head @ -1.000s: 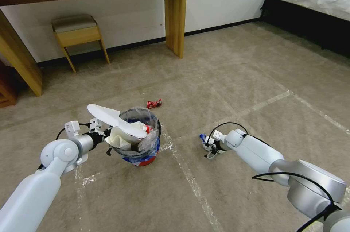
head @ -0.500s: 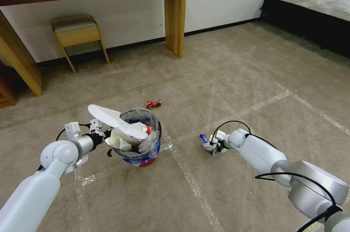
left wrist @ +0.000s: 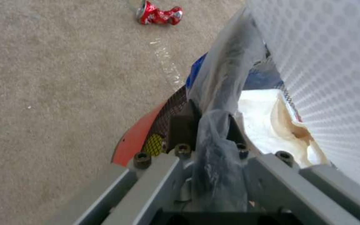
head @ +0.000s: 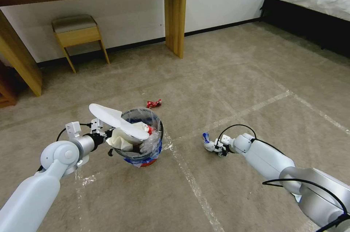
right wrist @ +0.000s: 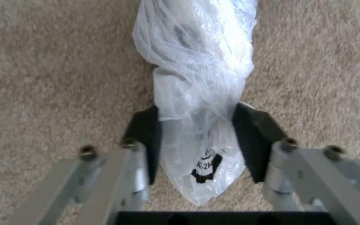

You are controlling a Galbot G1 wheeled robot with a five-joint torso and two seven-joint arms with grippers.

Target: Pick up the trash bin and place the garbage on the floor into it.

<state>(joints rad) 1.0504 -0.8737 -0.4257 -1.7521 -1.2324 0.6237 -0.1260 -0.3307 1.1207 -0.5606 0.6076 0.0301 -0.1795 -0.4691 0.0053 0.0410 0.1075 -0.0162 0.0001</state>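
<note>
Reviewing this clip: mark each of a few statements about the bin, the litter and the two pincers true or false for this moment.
1. The left pincer grips the trash bin by its rim. True.
2. The right pincer hangs high above the carpet, nothing between its pads. False: it is down at the carpet with its pads on either side of a crumpled clear plastic wrapper.
3. A red crushed can lies on the carpet beyond the bin. True.
4. The bin is empty. False: a white slipper sole lies across its top and crumpled tissue is stuffed inside.
5. The stool stands beside the bed. False: it stands against the wall under the wooden desk.
</note>
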